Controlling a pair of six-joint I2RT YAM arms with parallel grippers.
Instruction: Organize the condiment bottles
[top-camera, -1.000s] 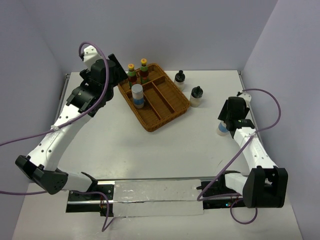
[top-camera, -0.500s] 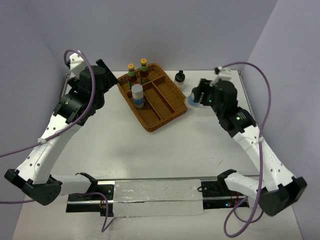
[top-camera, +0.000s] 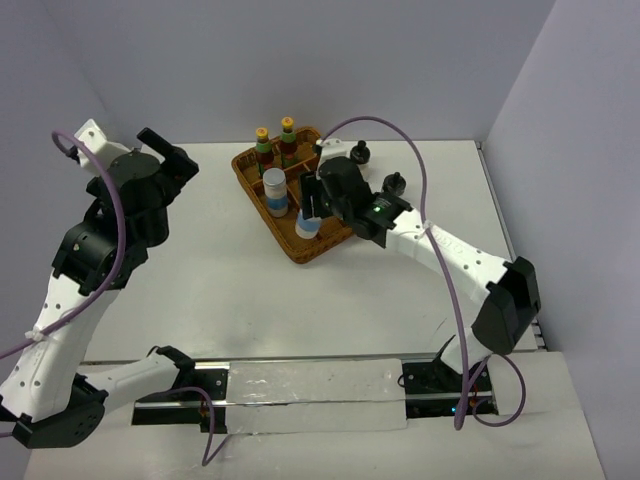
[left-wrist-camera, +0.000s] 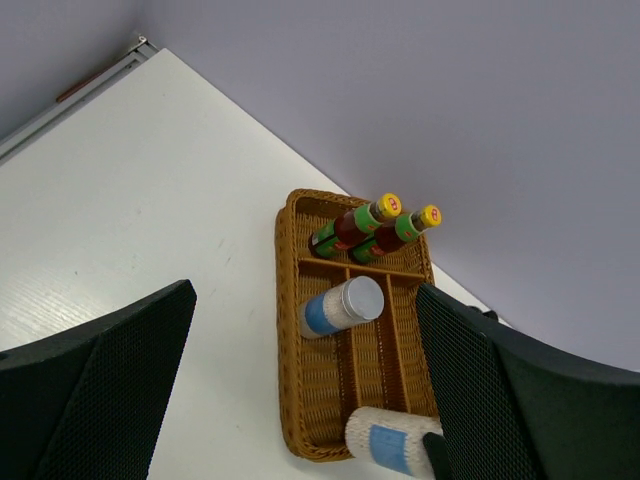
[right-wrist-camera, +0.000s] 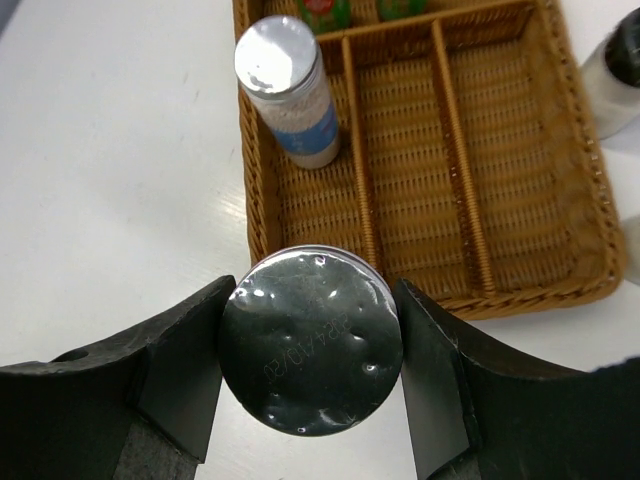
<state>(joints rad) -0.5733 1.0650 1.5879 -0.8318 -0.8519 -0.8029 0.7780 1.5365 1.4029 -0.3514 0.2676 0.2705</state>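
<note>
Roughly halfway, I judge: the right claw (right-wrist-camera: 311, 372) grasps a white bottle (top-camera: 307, 228) over the basket (right-wrist-camera: 520, 300), its twin (right-wrist-camera: 285, 95) and two yellow-capped bottles (top-camera: 262, 140) binned just ahead, two black-capped bottles (top-camera: 396, 183) left on the worktop (top-camera: 250, 290) to its right; left claw (top-camera: 168, 152) released.

Both arms same build: left arm (top-camera: 62, 300) and right arm (top-camera: 452, 252) have white links, black joint housings, black bases. Purple cable (top-camera: 372, 119) runs along each. Black fingers (left-wrist-camera: 100, 390), mesh-textured inner faces. Green LED (top-camera: 381, 209) on right
</note>
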